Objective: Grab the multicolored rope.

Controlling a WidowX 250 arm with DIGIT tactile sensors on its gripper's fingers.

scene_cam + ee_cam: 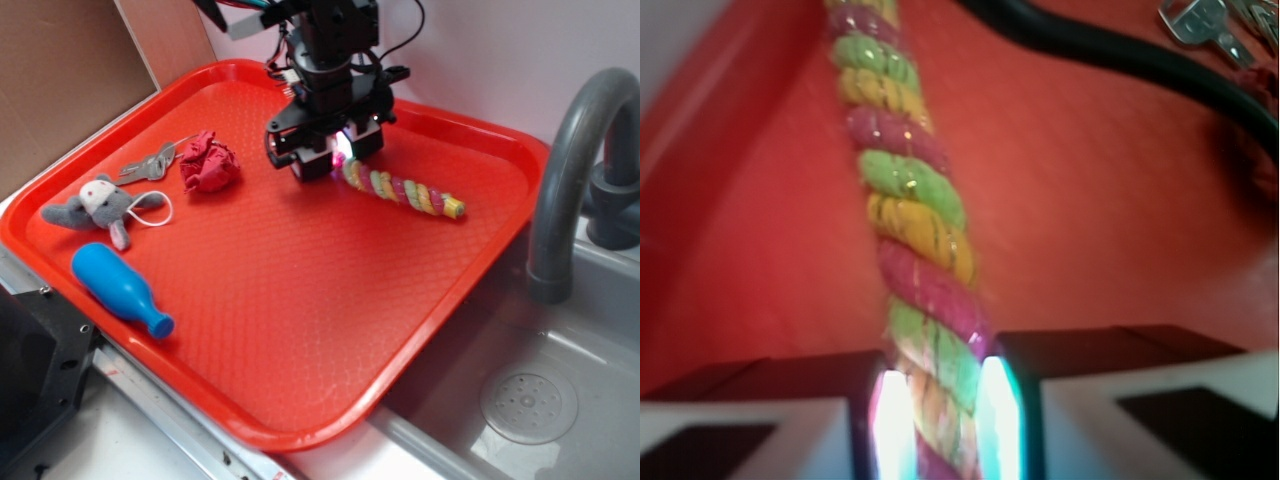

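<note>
The multicolored rope (402,190), twisted pink, yellow and green, lies on the red tray (300,330) toward its back right. One end is under my gripper (327,160), which reaches down from above. In the wrist view the rope (910,200) runs away from the camera and its near end sits squeezed between my two fingers (1010,420), with the gripper (940,415) shut on it. The far end of the rope lies free on the tray.
A crumpled red cloth ball (209,165) and keys (150,163) lie left of the gripper. A grey plush mouse (103,206) and a blue bottle (120,289) rest near the tray's left edge. A grey faucet (575,160) and sink (530,400) stand at right.
</note>
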